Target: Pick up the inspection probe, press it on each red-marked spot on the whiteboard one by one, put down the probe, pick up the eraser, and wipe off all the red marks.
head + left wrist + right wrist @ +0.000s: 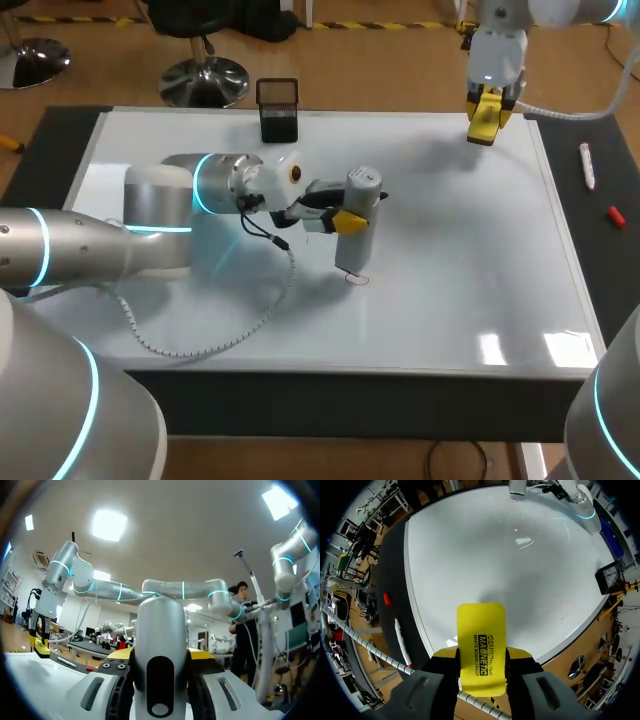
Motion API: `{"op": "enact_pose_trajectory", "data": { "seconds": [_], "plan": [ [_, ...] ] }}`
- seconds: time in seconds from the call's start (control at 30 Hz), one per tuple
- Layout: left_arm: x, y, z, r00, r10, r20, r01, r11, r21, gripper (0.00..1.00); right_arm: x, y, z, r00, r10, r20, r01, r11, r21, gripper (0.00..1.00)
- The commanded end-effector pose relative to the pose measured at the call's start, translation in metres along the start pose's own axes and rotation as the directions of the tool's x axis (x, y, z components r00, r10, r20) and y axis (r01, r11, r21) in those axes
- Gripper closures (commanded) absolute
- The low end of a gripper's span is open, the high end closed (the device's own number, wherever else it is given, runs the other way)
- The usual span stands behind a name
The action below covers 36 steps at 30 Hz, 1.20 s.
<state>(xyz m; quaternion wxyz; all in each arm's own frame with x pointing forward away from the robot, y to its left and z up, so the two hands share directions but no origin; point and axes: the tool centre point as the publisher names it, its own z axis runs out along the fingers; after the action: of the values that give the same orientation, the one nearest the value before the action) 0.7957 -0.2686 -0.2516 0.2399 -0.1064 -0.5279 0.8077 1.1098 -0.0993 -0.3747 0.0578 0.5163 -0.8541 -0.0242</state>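
so here the left gripper (346, 221) was clamped on the silver cylindrical metal inspection probe (355, 250), a finger on either side of its body. it held the probe upright near the middle of the glossy white whiteboard (450, 260), tip down close to a small red mark (358, 281) but still clear of the board. read to me as the pressing step. to do it well i'd keep the probe dead vertical and push straight down on the mark with no sliding, since a sideways drag would probably smear the ink. then lift clean off, and mind the white coiled cable (215, 335) trailing across the board so it doesn't snag. i couldn't spot any other red marks from the head view, so no idea how many were left. the probe itself was a smooth silver tube with a rounded cap and a dark oval slot on the side facing the wrist camera. the right gripper (481, 662) was closed on the flat yellow rectangular eraser (481, 630), hovering over the board's far right corner, well apart from the probe.
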Motion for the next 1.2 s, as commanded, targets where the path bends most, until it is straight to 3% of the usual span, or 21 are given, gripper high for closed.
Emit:
{"op": "enact_pose_trajectory", "data": {
  "seconds": [0.03,0.4,0.63,1.2],
  "plan": [
    [-0.006,0.010,0.000,1.000,0.006,-0.010,-0.006,1.000,0.008,1.00,0.000,-0.001,-0.002,1.000,-0.002,-0.004,0.002,1.000,-0.001,1.00],
    [-0.004,0.022,0.006,0.999,0.036,-0.001,-0.036,0.993,-0.114,1.00,0.000,-0.001,-0.002,1.000,-0.002,-0.004,0.002,1.000,-0.001,1.00],
    [0.000,0.020,0.013,0.998,0.068,-0.002,-0.067,0.981,-0.184,1.00,0.000,-0.001,-0.002,1.000,-0.002,-0.004,0.002,1.000,-0.001,1.00],
    [0.001,0.033,0.017,0.998,0.059,0.014,-0.054,0.974,-0.219,1.00,0.000,-0.001,-0.002,1.000,-0.002,-0.004,0.002,1.000,-0.001,1.00]
  ]
}}
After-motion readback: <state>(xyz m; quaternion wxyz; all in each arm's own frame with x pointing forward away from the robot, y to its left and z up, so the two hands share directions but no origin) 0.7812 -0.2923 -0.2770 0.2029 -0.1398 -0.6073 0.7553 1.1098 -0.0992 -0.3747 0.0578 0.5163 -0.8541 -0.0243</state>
